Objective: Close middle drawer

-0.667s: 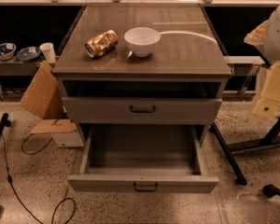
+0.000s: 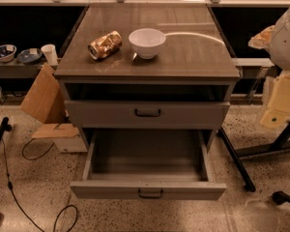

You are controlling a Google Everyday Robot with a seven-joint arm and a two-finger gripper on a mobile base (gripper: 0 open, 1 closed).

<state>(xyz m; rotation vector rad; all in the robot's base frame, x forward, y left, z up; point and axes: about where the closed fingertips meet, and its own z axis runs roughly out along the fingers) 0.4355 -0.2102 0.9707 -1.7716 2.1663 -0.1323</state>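
Across the lower middle of the frame the middle drawer (image 2: pixel 147 153) stands pulled far out of the cabinet (image 2: pixel 193 57), its box empty. On the floor to its left, cardboard (image 2: pixel 41 98) and a cable (image 2: pixel 19 197) lie apart from it and should not hinder a push. To close it well, I judge the push should land flat on the front, at or just beside the handle (image 2: pixel 150 193), and run straight back toward the cabinet. A push near either corner could skew the box on its runners. Easing off as the front meets the frame would spare the can (image 2: pixel 105 45) and bowl (image 2: pixel 147 42) on top a jolt. The drawer is grey wood, wide and shallow, with a plain low front and a small dark bar handle at its centre. The top drawer (image 2: pixel 111 114) above it sits in the cabinet. At the right edge, what I take to be the gripper (image 2: pixel 280 100) shows as a pale block, well apart from the drawer. Whether it is released or clenched I cannot tell.
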